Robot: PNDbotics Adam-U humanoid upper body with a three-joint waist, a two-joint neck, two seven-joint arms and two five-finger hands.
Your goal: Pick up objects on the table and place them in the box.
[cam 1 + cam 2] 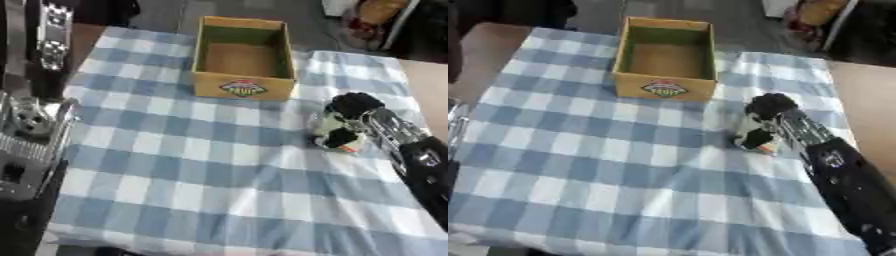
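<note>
An open cardboard box (243, 89) with a coloured label on its front stands at the far middle of the table, its inside bare. My right hand (350, 107) reaches in from the right and is curled over a clear plastic bottle (337, 131) with a coloured label, which sits on the blue and white checked cloth (192, 165) to the right of and nearer than the box. The fingers cover most of that object. My left arm (31, 90) stands at the left edge of the left eye view; its hand points up.
The checked cloth covers most of the table and hangs over the near edge. Brown tabletop (868, 95) shows at the right. Dark items and a bag (376, 15) lie on the floor beyond the far edge.
</note>
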